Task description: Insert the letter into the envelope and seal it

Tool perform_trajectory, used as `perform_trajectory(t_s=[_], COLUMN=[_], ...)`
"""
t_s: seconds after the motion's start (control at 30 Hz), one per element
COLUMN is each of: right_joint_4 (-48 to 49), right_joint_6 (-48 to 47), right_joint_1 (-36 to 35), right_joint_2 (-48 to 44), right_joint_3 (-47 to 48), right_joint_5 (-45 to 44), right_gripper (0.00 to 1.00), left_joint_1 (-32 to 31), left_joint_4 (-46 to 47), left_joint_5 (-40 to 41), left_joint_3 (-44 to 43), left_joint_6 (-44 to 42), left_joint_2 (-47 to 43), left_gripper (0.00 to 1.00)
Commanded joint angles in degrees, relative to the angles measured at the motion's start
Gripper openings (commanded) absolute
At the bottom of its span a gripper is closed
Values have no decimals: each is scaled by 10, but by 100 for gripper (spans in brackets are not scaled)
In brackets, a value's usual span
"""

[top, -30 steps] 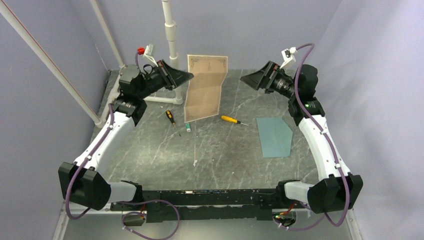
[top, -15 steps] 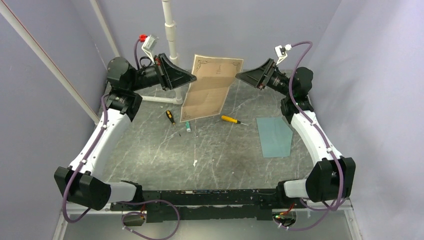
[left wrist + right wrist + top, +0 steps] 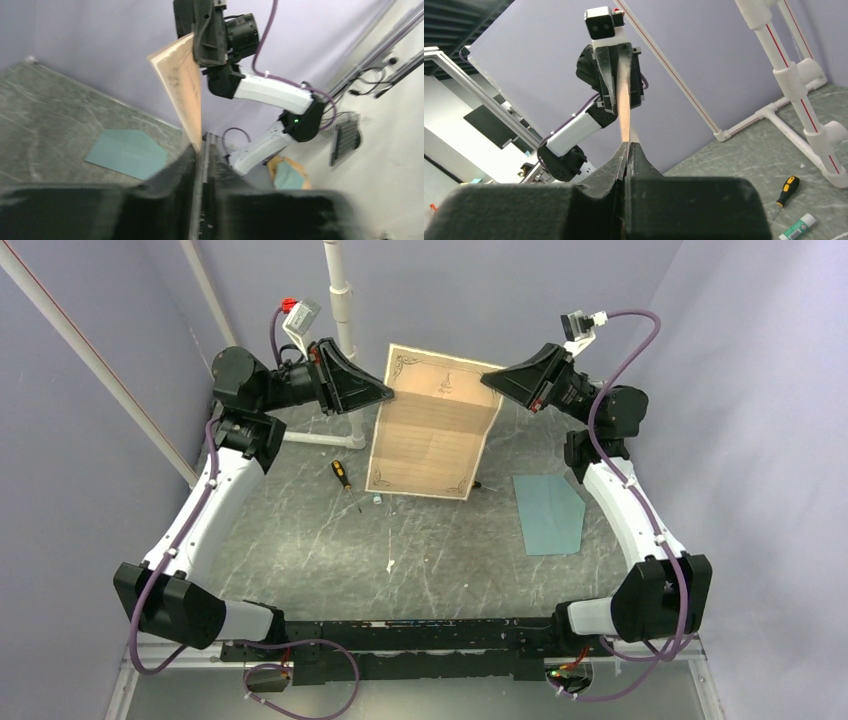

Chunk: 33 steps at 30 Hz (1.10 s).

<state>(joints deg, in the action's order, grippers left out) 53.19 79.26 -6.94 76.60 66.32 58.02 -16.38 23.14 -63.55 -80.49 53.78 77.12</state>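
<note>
Letter (image 3: 432,430) hangs pinched by its left edge in my left gripper (image 3: 385,393) and near its top right corner in my right gripper (image 3: 490,380); the envelope (image 3: 548,512) lies flat below, nearer the right one.

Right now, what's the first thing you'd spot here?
A big tan letter hangs in the air over the far side of the table, pinched at its left edge by the left claw and near its top right corner by the right claw. A teal envelope lies flat on the table's right side.

Overhead rear view, opposed wrist views (sharing letter (image 3: 435,425))
</note>
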Motion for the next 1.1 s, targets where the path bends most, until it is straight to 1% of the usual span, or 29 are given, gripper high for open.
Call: perform_trajectory(t_s=[0.0, 0.07, 0.1, 0.13, 0.17, 0.23, 0.33, 0.43, 0.57, 0.7, 0.8, 0.83, 0.87, 0.93, 0.97, 1.0, 1.07], right_joint_4=[-15, -76, -97, -110, -119, -95, -61, -62, -48, -47, -34, -28, -21, -8, -8, -9, -9], right_joint_6=[-25, -69, -85, -92, -91, -64, -15, 0, 24, 41, 63, 73, 83, 93, 94, 92, 91], right_joint_1=[1, 2, 2, 2, 2, 1, 1, 1, 1, 1, 0, 0, -1, -1, -2, -2, -6], right_joint_2=[-31, -46, -50, -53, -53, -47, -35, -33, -30, -27, -19, -17, -15, -13, -13, -13, -12], right_joint_3=[46, 66, 80, 91, 104, 127, 147, 155, 162, 173, 178, 180, 180, 178, 177, 178, 178], right_joint_5=[-5, -22, -28, -34, -39, -42, -41, -40, -38, -32, -24, -21, -21, -23, -24, -23, -19], right_gripper=[0, 0, 0, 0, 0, 0, 0, 0, 0, 0, 0, 0, 0, 0, 0, 0, 0], left_joint_1=[4, 5, 5, 5, 5, 5, 5, 5, 5, 5, 5, 5, 5, 5, 5, 5, 5], left_joint_4=[-12, -44, -66, -83, -87, -70, -48, -9, 118, 107, 123, 126, 130, 142, 143, 142, 127], left_joint_5=[13, 32, 54, 72, 86, 93, 83, 69, 67, 76, 74, 68, 62, 54, 52, 50, 49], left_joint_3=[-21, -8, 2, 16, 29, 55, 67, 73, 95, 90, 90, 86, 83, 83, 85, 89, 95], left_joint_6=[-11, -45, -66, -82, -92, -89, -78, -55, 10, -8, -6, -4, 0, 13, 17, 16, 6], left_joint_2=[-8, -19, -27, -36, -44, -52, -46, -36, -27, -27, -25, -21, -17, -10, -8, -8, -11], left_gripper=[33, 52, 63, 70, 75, 79, 80, 78, 74, 78, 80, 78, 73, 59, 53, 49, 45])
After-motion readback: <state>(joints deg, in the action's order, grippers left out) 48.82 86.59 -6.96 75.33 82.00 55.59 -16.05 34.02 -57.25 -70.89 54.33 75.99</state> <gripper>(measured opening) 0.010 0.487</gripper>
